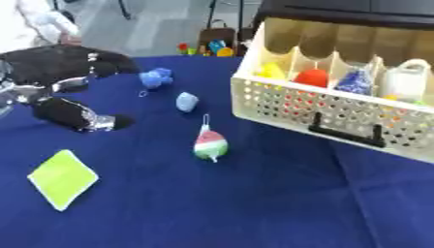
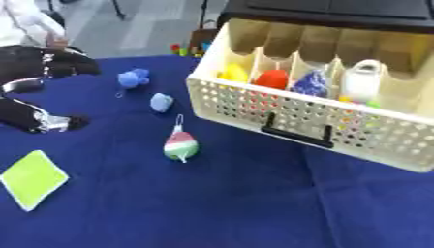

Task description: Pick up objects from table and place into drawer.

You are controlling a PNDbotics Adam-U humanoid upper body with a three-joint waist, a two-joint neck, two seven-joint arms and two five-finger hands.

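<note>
You are looking at a surface [image 1: 254, 208] lying under matt blue cloth, creasing softly near the drawer [image 1: 339, 118]. The drawer is showing as cream perforated plastic with a black handle [image 1: 343, 133]. The green card [image 1: 63, 178] is looking flat, matt and papery. The left hand [image 1: 72, 115] is showing matt black with shiny silver metal parts. The white jug [image 2: 363, 80] is gleaming like smooth plastic.

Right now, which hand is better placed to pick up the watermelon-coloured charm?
Left, probably. The left hand is over the table's left side near the blue toys; the right hand shows in neither view.
</note>
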